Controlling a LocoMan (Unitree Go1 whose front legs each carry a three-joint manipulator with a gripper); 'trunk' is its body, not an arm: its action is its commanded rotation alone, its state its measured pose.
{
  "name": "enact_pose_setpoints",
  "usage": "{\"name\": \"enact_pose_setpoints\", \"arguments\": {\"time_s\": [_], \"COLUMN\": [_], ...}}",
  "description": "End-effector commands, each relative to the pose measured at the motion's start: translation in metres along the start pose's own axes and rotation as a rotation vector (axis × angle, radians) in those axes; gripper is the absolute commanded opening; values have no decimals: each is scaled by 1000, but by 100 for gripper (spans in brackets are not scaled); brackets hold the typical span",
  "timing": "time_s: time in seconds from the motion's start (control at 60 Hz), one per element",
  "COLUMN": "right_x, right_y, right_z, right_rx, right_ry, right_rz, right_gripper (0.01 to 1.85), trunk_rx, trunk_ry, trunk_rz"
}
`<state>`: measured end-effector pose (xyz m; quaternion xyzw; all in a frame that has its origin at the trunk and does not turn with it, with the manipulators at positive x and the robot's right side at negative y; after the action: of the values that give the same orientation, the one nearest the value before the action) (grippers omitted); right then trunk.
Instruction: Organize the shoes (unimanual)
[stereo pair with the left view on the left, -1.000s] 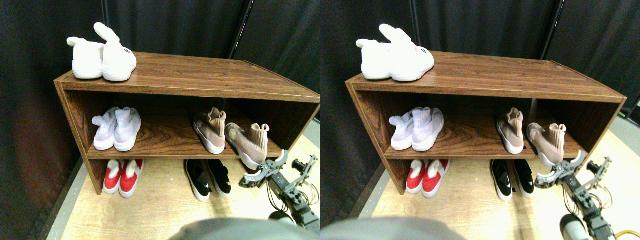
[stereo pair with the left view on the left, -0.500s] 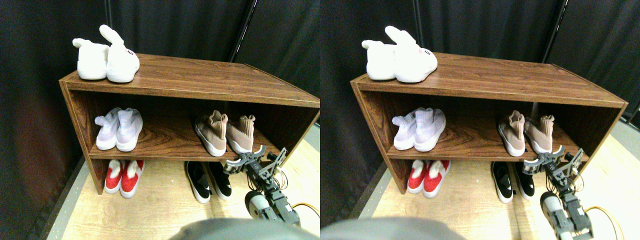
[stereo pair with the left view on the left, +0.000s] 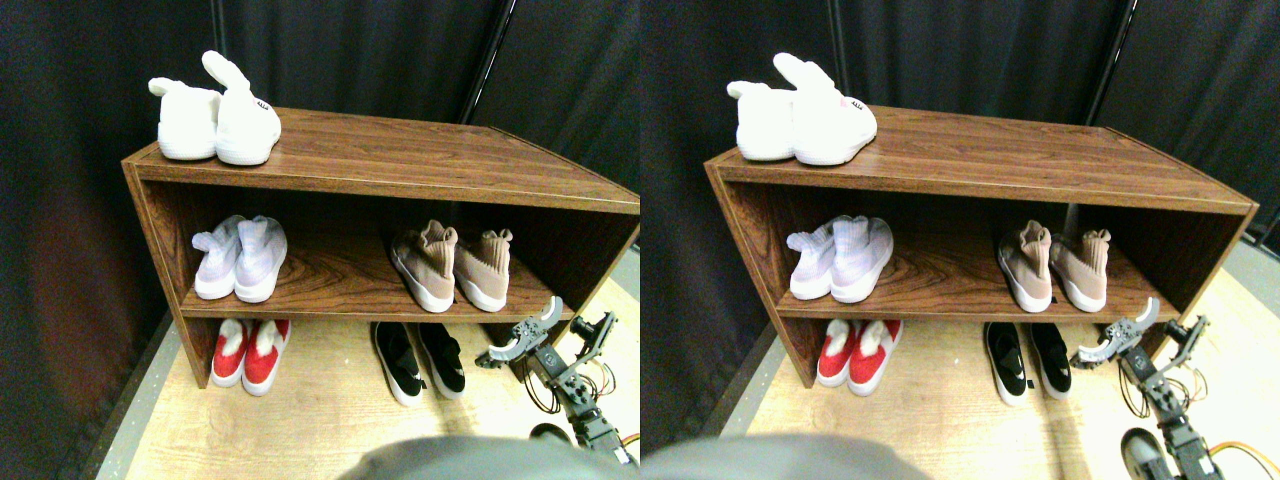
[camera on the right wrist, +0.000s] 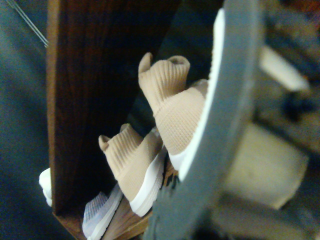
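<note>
R tan sneaker (stereo pair with the left view on the left: 484, 268) now straight beside its mate, near shelf (stereo pair with the left view on the left: 330, 290) front edge, gripper (stereo pair with the left view on the left: 548, 332) off it, pulled back below shelf

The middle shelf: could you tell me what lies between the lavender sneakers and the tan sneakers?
Nothing: in the stereo pair view, bare shelf board separates the lavender sneakers from the tan sneakers.

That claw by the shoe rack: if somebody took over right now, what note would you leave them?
Right claw: jaws spread, empty, in front of the rack, below the middle shelf's edge.
Tan sneakers: side by side on the middle shelf, heels outward.
Black slip-ons: paired on the floor under the rack.
Done: both pairs look lined up.
Left: likely nothing but drawing the arm clear.
</note>
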<state>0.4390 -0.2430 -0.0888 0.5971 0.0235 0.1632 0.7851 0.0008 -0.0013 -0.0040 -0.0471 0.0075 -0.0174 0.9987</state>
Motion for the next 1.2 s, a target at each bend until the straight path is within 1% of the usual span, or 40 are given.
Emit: {"name": "enact_pose_setpoints", "arguments": {"time_s": [0.017, 0.05, 0.1, 0.133, 0.283, 0.333, 0.367, 0.383, 0.4, 0.417, 0.467, 0.5, 0.517, 0.55, 0.567, 0.583, 0.633, 0.733, 0.783, 0.8, 0.817, 0.85, 0.883, 0.9, 0.917, 0.933, 0.95, 0.967, 1.0, 1.017, 1.05, 1.083, 1.1, 1.117, 1.133, 1.2], "right_x": [-42, -44, -48, -52, -64, -71, -72, -74, -77, -77, -80, -79, -79, -76, -76, -75, -67, -58, -54, -48, -48, -42, -40, -32, -32, -27, -27, -21, -15, -15, -7, -6, 0, 0, 4, 10], "right_y": [24, 26, 27, 29, 34, 38, 38, 39, 40, 40, 40, 40, 40, 40, 40, 39, 35, 31, 29, 25, 25, 22, 21, 18, 18, 16, 16, 14, 12, 12, 11, 10, 9, 9, 8, 4], "right_z": [1, 2, 4, 5, 14, 20, 21, 24, 28, 28, 34, 40, 42, 47, 47, 48, 55, 64, 66, 70, 70, 73, 74, 75, 75, 77, 77, 77, 77, 77, 77, 77, 77, 77, 78, 80], "right_rx": [-5, -6, 20, 31, -13, -40, -43, -46, -42, -42, -53, -128, -145, -183, -183, -184, -176, -191, -182, -178, -178, -160, -153, -144, -144, -161, -161, -162, -141, -141, -132, -134, -138, -138, -140, -132], "right_ry": [-42, -65, -77, -102, -144, -185, -190, -199, -213, -213, -256, -298, -312, -360, -360, -368, -410, -431, -429, -419, -419, -410, -413, -419, -419, -412, -412, -406, -418, -418, -440, -449, -463, -463, -476, -451], "right_rz": [19, 15, 2, -6, -30, -49, -50, -49, -46, -46, -36, -50, -54, -64, -64, -66, -71, -97, -101, -103, -103, -113, -116, -127, -127, -135, -135, -141, -149, -149, -174, -180, -195, -195, -200, -197], "right_gripper": [167, 163, 155, 149, 130, 115, 113, 108, 98, 98, 78, 48, 41, 12, 12, 6, 6, 6, 6, 6, 6, 6, 6, 6, 6, 6, 6, 6, 6, 6, 6, 6, 6, 6, 6, 6], "trunk_rx": [-2, -2, -2, -2, -1, -1, 2, 3, 3, 3, 5, 6, 6, 8, 8, 8, 9, 8, 6, 6, 6, 6, 6, 5, 5, 5, 4, 4, 3, 3, 3, 2, 2, 2, 1, 1], "trunk_ry": [-14, -14, -14, -14, -12, -12, -9, -10, -10, -10, -10, -10, -10, -8, -8, -8, -8, -8, -8, -9, -9, -10, -10, -11, -11, -11, -15, -15, -15, -15, -15, -16, -16, -16, -17, -17], "trunk_rz": [0, 0, 0, 0, 1, 1, -1, -3, -3, -3, -8, -9, -9, -11, -11, -11, -11, -10, -9, -8, -8, -7, -7, -7, -7, -7, -6, -6, -4, -4, -4, -5, -5, -5, -4, -4]}}
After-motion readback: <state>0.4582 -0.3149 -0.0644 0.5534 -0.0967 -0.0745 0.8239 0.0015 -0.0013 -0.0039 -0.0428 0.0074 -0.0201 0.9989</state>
